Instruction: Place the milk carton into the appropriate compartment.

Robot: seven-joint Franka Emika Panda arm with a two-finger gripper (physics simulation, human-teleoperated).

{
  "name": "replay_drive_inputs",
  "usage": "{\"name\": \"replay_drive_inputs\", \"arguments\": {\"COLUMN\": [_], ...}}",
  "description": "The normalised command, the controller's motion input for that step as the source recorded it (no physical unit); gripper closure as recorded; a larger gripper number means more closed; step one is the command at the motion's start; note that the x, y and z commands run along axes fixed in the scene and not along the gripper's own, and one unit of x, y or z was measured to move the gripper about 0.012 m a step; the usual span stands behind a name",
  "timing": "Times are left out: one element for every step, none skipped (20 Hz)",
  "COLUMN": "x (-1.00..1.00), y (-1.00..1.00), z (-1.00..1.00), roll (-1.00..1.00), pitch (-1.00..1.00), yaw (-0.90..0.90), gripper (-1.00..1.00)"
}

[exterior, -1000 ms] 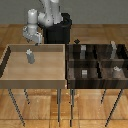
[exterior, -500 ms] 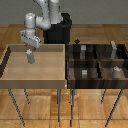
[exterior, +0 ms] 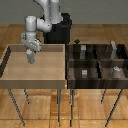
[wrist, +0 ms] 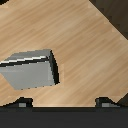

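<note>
The milk carton (exterior: 31, 56) is a small grey box standing on the floor of the light wooden tray (exterior: 50, 70), towards the tray's back at the exterior view's left. In the wrist view the milk carton (wrist: 30, 70) shows as a grey box with a paler upper face, lying to one side of the line between the fingers. My gripper (exterior: 31, 48) hangs just above the carton, open and empty. Both fingertips (wrist: 22, 103) peek in at the wrist view's edge, set wide apart around the gripper's midpoint (wrist: 64, 103).
A dark compartment bin (exterior: 100, 62) stands at the exterior view's right of the tray. It holds a small grey cube (exterior: 84, 73), a taller pale slab (exterior: 83, 50) and other small grey things (exterior: 116, 71). The tray has raised wooden walls.
My gripper has come down and towards the tray's front, from well above the carton to just over it. The carton has not moved.
</note>
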Motion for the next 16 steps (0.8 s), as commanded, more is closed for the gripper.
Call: {"name": "replay_drive_inputs", "arguments": {"x": [0.00,0.00,0.00,0.00,0.00,0.00,0.00,0.00,0.00,0.00,0.00,0.00,0.00,0.00,0.00,0.00], "y": [0.00,-1.00,0.00,0.00,0.00,0.00,0.00,0.00,0.00,0.00,0.00,0.00,1.00,0.00,0.00,0.00], "z": [0.00,0.00,0.00,0.00,0.00,0.00,0.00,0.00,0.00,0.00,0.00,0.00,0.00,0.00,0.00,0.00], "roll": [0.00,0.00,0.00,0.00,0.00,0.00,0.00,0.00,0.00,0.00,0.00,0.00,0.00,0.00,0.00,0.00], "pitch": [0.00,0.00,0.00,0.00,0.00,0.00,0.00,0.00,0.00,0.00,0.00,0.00,0.00,0.00,0.00,0.00], "yaw": [0.00,0.00,0.00,0.00,0.00,0.00,0.00,0.00,0.00,-0.15,0.00,0.00,0.00,0.00,0.00,0.00], "gripper": [-1.00,-1.00,-1.00,-1.00,-1.00,-1.00,-1.00,-1.00,-1.00,-1.00,-1.00,-1.00,-1.00,-1.00,-1.00,-1.00]}}
